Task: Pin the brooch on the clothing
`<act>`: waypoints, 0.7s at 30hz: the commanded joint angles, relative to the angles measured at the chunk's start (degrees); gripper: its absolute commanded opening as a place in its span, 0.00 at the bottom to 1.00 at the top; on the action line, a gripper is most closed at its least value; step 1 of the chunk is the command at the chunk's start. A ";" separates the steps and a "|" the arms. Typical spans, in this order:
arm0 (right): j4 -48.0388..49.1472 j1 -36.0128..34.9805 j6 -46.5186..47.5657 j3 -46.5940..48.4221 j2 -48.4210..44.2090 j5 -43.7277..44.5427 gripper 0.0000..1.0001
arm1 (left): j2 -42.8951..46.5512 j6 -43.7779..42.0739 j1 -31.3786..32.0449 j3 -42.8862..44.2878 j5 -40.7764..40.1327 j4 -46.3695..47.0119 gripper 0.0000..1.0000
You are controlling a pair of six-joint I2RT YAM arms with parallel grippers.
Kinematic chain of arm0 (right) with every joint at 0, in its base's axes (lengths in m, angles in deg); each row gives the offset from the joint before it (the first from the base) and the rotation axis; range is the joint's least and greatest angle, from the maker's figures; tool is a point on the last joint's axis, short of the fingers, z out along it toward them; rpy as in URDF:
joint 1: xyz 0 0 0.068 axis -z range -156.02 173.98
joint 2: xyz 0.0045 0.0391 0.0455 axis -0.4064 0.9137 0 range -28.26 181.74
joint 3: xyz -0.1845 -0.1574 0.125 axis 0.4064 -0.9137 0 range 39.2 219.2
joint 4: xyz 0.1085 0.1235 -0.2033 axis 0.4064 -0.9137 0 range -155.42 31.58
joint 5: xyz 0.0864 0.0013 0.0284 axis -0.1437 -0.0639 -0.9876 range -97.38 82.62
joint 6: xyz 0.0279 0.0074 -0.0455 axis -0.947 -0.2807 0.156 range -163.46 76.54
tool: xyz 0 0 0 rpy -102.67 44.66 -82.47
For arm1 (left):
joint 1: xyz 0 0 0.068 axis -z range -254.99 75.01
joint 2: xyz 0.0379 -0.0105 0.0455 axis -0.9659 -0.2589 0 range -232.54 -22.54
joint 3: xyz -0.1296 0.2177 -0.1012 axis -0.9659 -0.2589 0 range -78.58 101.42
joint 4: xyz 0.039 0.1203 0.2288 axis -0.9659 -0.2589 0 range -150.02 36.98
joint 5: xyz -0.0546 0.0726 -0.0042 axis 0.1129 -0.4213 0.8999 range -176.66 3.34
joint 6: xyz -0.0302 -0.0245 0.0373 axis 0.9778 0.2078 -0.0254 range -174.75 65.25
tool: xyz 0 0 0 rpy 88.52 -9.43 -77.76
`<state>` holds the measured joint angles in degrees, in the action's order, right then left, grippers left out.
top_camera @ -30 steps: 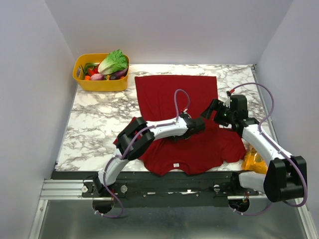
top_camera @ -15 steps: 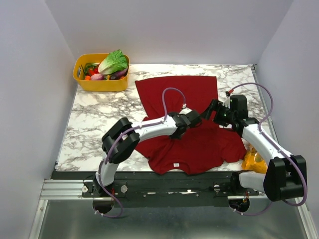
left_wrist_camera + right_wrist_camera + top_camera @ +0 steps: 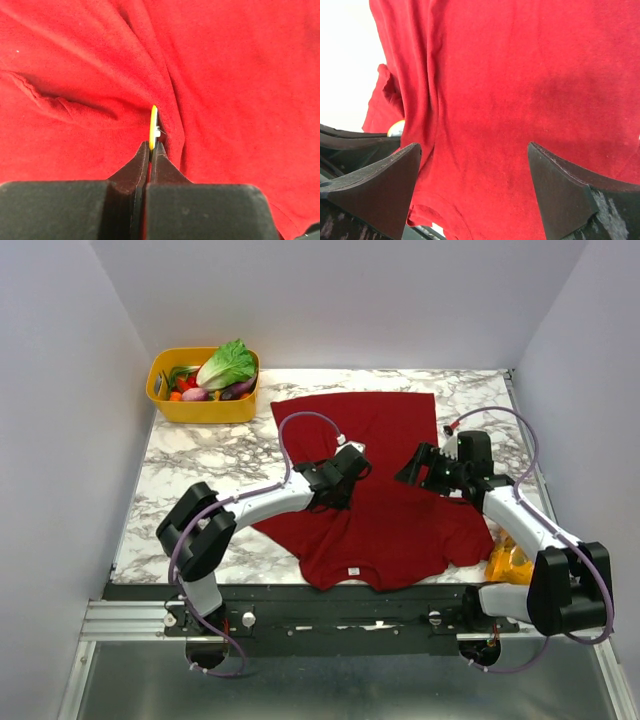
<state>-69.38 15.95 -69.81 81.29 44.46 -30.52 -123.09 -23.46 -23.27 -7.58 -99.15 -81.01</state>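
The clothing [image 3: 395, 525] is a dark red T-shirt spread on the marble table [image 3: 200, 475], its white neck label [image 3: 352, 572] near the front edge. My left gripper [image 3: 338, 495] is low over the shirt's left half, shut on the brooch [image 3: 153, 122]. The brooch is a thin yellow disc seen edge-on, standing up from the tips against a crease in the red fabric [image 3: 240, 75]. My right gripper [image 3: 412, 472] hovers over the shirt's right side. In the right wrist view it [image 3: 474, 146] is wide open, with only red cloth [image 3: 520, 75] between the fingers.
A yellow basket [image 3: 200, 408] of lettuce and other vegetables stands at the back left corner. An orange-yellow snack bag [image 3: 508, 562] lies by the right arm at the table's front right. Grey walls close in both sides and the back.
My left gripper has risen a little over the shirt with the brooch still in it. The shirt's left side has shifted and wrinkled. The right gripper has edged slightly left and stays open.
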 commanded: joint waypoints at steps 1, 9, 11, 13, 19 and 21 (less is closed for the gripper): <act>0.85 -1.37 1.39 0.72 1.36 -2.26 0.94 | 4.57 0.53 -0.92 -3.31 4.58 8.29 0.00; 1.12 -5.93 3.14 2.03 3.47 -3.22 0.92 | 9.67 1.14 -4.08 -8.95 8.26 13.22 0.00; 1.82 -6.82 3.41 2.21 3.82 -4.02 0.90 | 10.64 1.06 -4.96 -10.61 9.15 15.06 0.00; 2.87 -7.96 3.41 2.21 3.91 -4.81 0.89 | 11.78 0.62 -5.58 -11.93 10.29 16.29 0.00; 6.74 -10.33 2.27 2.38 3.91 -7.36 0.90 | 14.77 -0.17 -6.72 -15.19 11.96 19.89 0.00; 6.74 -11.38 2.53 3.35 5.14 -7.54 0.94 | 15.38 -0.17 -7.25 -16.33 12.32 20.60 0.00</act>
<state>-65.47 6.24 -67.49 82.12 48.09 -35.61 -110.65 -23.11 -29.59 -21.94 -89.55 -65.12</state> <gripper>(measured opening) 0.901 0.014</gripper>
